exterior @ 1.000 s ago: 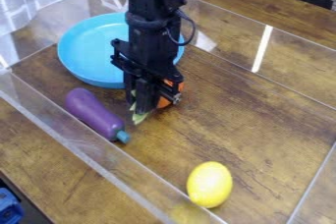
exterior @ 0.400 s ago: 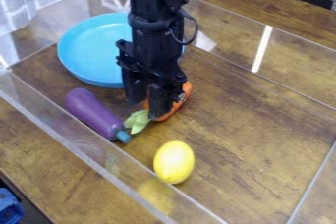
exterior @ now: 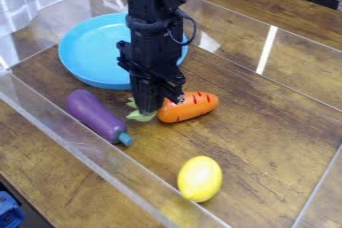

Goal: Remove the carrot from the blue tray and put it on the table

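The orange carrot (exterior: 189, 107) lies flat on the wooden table (exterior: 274, 122), just outside the blue tray (exterior: 88, 50), with its green top (exterior: 143, 116) pointing left. My gripper (exterior: 151, 99) points straight down at the carrot's leafy end, and its dark fingers (exterior: 142, 90) are drawn together. The carrot's body sticks out to the right of the fingers. Whether the fingertips touch the green top is hidden. There is nothing in the blue tray.
A purple eggplant (exterior: 96, 114) lies left of the gripper, close to the carrot's top. A yellow lemon (exterior: 201, 178) sits nearer the front. A clear acrylic wall (exterior: 80, 147) borders the table at the front and left.
The carrot was tilted between the fingers and now lies flat, further right on the table. The fingers opened and then shut. The lemon shifted left, then back right.
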`<act>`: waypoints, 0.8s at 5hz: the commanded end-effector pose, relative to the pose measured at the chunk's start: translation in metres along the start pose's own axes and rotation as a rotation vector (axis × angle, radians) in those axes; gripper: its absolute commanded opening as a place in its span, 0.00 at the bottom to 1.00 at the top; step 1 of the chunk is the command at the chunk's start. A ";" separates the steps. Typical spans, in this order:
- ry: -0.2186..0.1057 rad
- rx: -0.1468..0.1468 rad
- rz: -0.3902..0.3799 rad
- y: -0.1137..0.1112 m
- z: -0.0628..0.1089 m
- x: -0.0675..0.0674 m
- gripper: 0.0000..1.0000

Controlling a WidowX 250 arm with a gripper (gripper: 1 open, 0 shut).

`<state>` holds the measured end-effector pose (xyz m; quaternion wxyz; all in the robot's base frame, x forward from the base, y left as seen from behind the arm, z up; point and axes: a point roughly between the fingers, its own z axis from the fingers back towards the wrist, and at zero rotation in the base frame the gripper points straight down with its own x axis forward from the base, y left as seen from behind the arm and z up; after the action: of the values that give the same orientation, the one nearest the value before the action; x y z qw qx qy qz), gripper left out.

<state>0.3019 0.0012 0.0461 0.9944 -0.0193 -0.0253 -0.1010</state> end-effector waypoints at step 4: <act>-0.098 0.012 -0.022 -0.013 0.032 0.024 1.00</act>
<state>0.3112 -0.0110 0.0561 0.9937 -0.0210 -0.0340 -0.1048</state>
